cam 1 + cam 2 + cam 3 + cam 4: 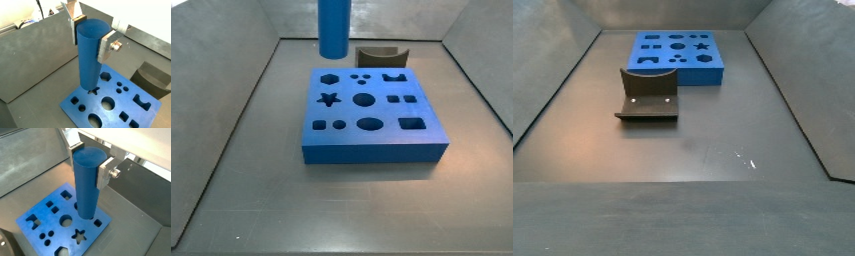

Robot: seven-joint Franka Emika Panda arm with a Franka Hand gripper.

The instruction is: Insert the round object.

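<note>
My gripper (pixel 90 37) is shut on the round object, a long smooth blue cylinder (pixel 89 62), with one silver finger on each side of its upper end. Both wrist views show the grip (pixel 89 165) and the cylinder (pixel 85 188) hanging upright in the air. Its lower end hovers over the flat blue block (pixel 130 107) with shaped holes (pixel 40 218), near the star hole. In a side view only the cylinder's lower part (pixel 331 25) shows, above the block's (pixel 372 115) far left corner. The gripper is out of frame in both side views.
The blue block (pixel 680 55) lies on the grey floor of a walled bin. A dark fixture (pixel 647 95) stands on the floor beside the block, also seen in a wrist view (pixel 152 80) and a side view (pixel 381 55). Sloping grey walls (pixel 231 120) close in the sides.
</note>
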